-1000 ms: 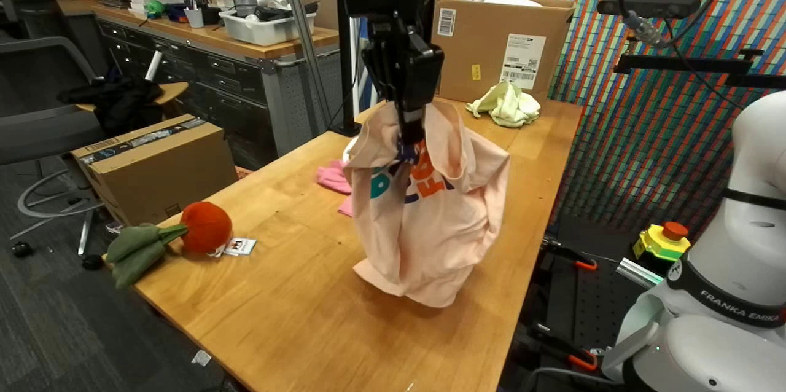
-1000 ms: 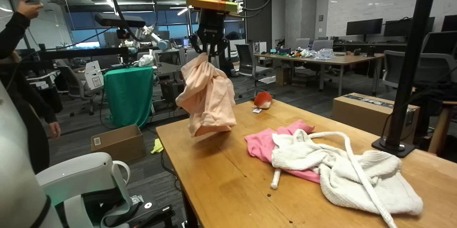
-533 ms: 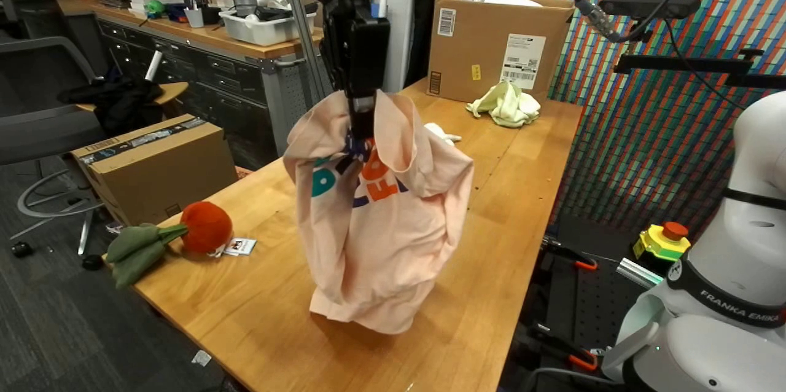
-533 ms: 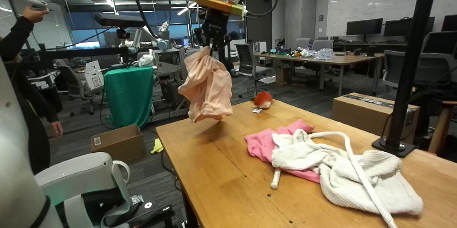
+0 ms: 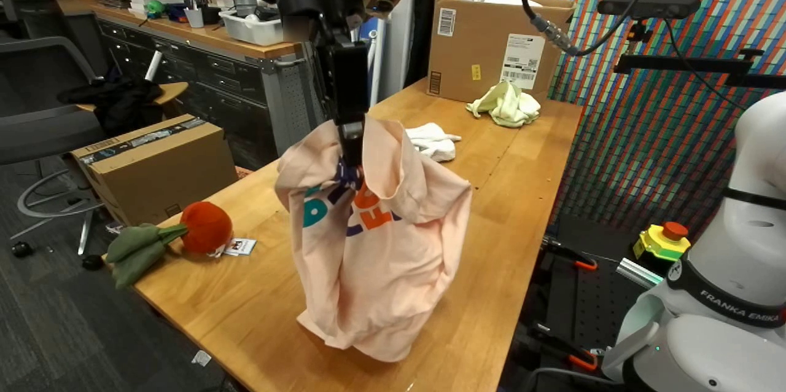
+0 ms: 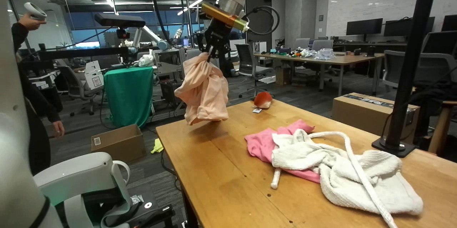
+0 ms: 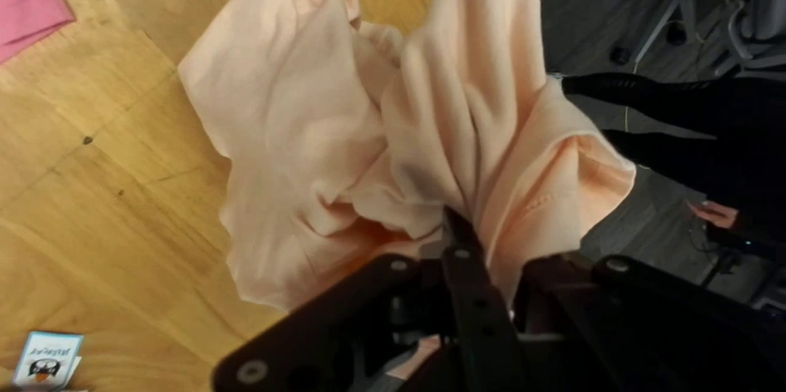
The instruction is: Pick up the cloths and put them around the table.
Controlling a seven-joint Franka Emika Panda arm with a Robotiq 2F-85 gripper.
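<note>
In an exterior view we are watching the claw (image 5: 352, 155) pinching a printed peach cloth (image 5: 381, 281), its jaws all but closed on the gathered fabric; the cloth is hanging at six o'clock, over the wooden desk (image 5: 245, 306). A red plush vegetable (image 5: 206, 227) is lying at eight o'clock from the claw, its leafy end jutting past the desk's edge. Farther back, a white towel (image 5: 437, 145) is peeking out at three o'clock. In an exterior view that towel is lying partly over a pink cloth (image 6: 260, 145) at the claw's five o'clock, and a white rope (image 6: 351, 153) is running across the towel. Farthest, a crumpled pale yellow-green cloth (image 5: 506, 106) is resting at two o'clock, in front of a cardboard box (image 5: 485, 66).
</note>
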